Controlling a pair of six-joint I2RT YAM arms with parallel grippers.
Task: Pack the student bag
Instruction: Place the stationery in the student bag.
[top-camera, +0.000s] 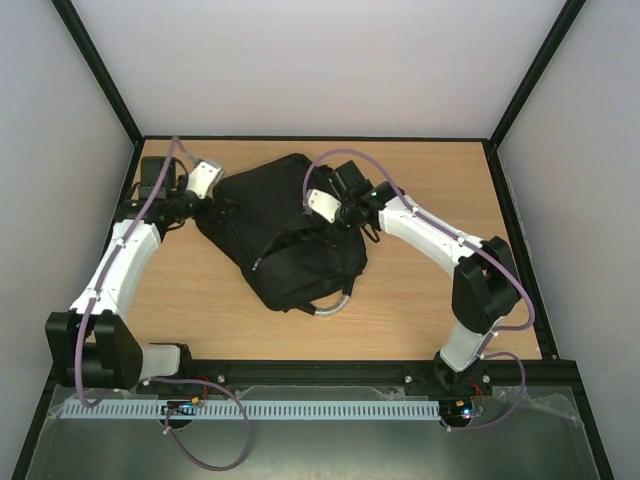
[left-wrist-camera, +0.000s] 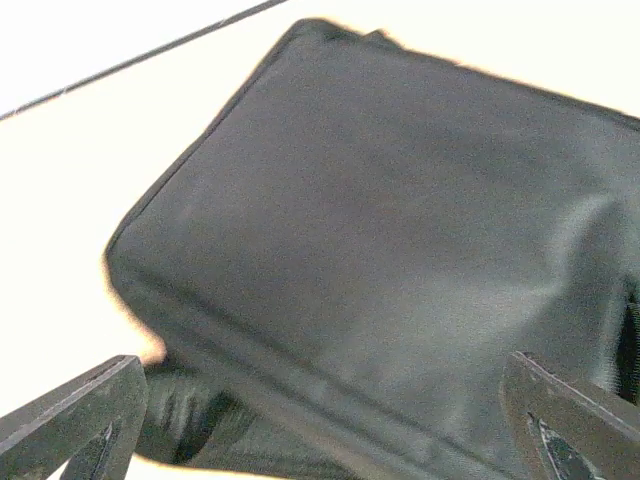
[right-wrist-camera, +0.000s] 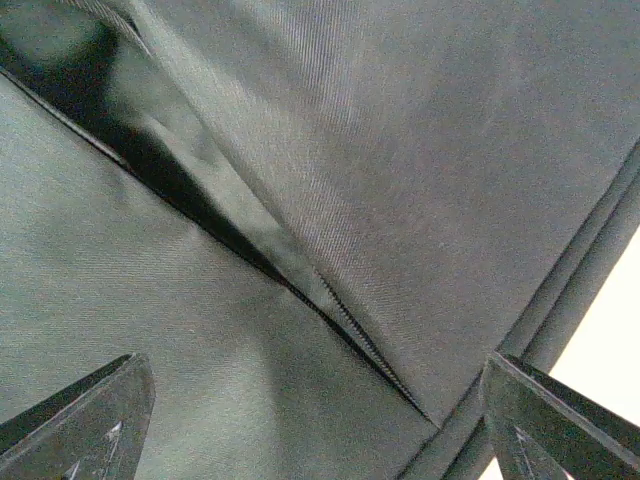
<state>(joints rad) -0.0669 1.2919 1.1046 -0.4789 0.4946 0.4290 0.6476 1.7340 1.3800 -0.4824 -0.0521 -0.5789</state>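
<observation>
Wood tabletop (top-camera: 420, 300) w/ black frame (top-camera: 100, 70), pale walls (top-camera: 320, 60).

Black student bag (top-camera: 280, 235) flat mid-table

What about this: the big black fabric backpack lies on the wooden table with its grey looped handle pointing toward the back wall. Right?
Not quite. The big black fabric backpack lies on the wooden table, but its grey looped handle points the other way, toward the table's near edge. The top external view shows it.
</observation>
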